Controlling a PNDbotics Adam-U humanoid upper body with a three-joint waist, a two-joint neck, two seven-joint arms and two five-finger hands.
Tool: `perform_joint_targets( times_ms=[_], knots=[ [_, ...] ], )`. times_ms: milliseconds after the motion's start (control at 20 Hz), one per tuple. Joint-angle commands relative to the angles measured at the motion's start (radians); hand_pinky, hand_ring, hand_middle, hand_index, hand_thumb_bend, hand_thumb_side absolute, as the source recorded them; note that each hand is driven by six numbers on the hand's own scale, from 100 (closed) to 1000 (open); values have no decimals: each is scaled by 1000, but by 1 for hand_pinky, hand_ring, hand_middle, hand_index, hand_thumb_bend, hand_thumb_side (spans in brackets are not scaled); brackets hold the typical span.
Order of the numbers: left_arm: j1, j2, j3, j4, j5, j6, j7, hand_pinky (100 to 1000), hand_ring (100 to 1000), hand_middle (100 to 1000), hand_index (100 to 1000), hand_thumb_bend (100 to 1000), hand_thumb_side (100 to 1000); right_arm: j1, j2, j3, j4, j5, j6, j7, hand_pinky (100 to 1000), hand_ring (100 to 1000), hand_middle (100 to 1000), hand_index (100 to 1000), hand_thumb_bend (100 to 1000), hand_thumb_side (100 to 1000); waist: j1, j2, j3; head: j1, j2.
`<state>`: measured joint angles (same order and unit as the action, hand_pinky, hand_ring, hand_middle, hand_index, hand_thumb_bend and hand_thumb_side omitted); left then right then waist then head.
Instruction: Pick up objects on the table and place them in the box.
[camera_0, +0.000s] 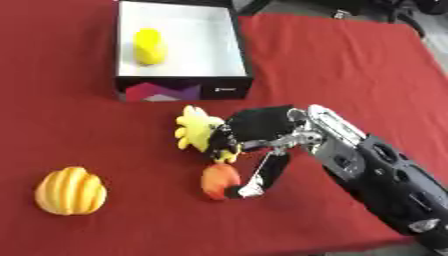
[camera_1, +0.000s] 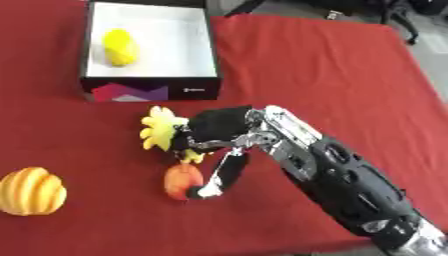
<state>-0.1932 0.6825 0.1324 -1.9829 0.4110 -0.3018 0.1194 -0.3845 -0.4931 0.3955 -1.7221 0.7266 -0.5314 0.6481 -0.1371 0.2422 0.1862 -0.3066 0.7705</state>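
- My right hand (camera_0: 254, 131) has its fingers (camera_0: 226, 142) curled down against the near side of a yellow, lobed object (camera_0: 194, 129); they cover that side, so I cannot tell whether they truly clasp it or only press on it.
- The thumb (camera_0: 262, 175) points down and toward me, its tip touching the right side of an orange-red round object (camera_0: 219, 181) that lies just nearer me than the yellow one.
- I cannot make out what the yellow lobed object is; only its frilled left part and a small bit below my fingers show clear of my hand.
- From the hand, my black and silver forearm (camera_1: 341, 182) runs to the lower right corner and is cut off there.
- The box (camera_0: 184, 90), white inside with a dark front wall, stands beyond the yellow lobed object, apart from it, its far edge cut by the frame.
- A yellow oblong item (camera_0: 149, 46) already lies in the box, toward its left side.
- A ribbed orange-yellow object (camera_0: 70, 191) sits well to the left of the orange-red one, nearer me, on the red-covered worktop (camera_0: 350, 65).
- My left hand shows nowhere.
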Motion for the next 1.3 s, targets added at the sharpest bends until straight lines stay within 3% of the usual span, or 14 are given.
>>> perform_joint_targets(
  times_ms=[50, 300, 550, 650, 1300],
  knots=[
    [-3, 39, 9, -17, -7, -9, 2, 845, 859, 762, 806, 100, 615, 45, -7, 9, 70, 38, -214, 259, 611, 566, 591, 794, 426, 639, 19, -19, -3, 0, 0],
    [-1, 44, 10, -17, -8, -18, 5, 845, 859, 762, 807, 100, 615, 58, 15, 3, 91, 55, -195, 259, 605, 561, 587, 784, 444, 618, 19, -19, -7, 4, 0],
    [1, 44, 11, -17, -11, -20, 4, 845, 860, 762, 808, 100, 614, 59, 12, -1, 58, 49, -187, 223, 605, 566, 595, 762, 417, 507, 19, -18, -9, 5, 0],
    [3, 43, 11, -17, -13, -20, 4, 845, 860, 763, 808, 100, 614, 61, 10, -1, 46, 50, -178, 200, 596, 559, 592, 757, 416, 520, 20, -18, -9, 6, 0],
    [7, 43, 12, -17, -16, -25, 1, 844, 861, 763, 810, 100, 612, 62, 8, -4, 51, 77, -123, 74, 521, 499, 543, 711, 254, 463, 23, -21, -11, -4, 0]
  ],
)
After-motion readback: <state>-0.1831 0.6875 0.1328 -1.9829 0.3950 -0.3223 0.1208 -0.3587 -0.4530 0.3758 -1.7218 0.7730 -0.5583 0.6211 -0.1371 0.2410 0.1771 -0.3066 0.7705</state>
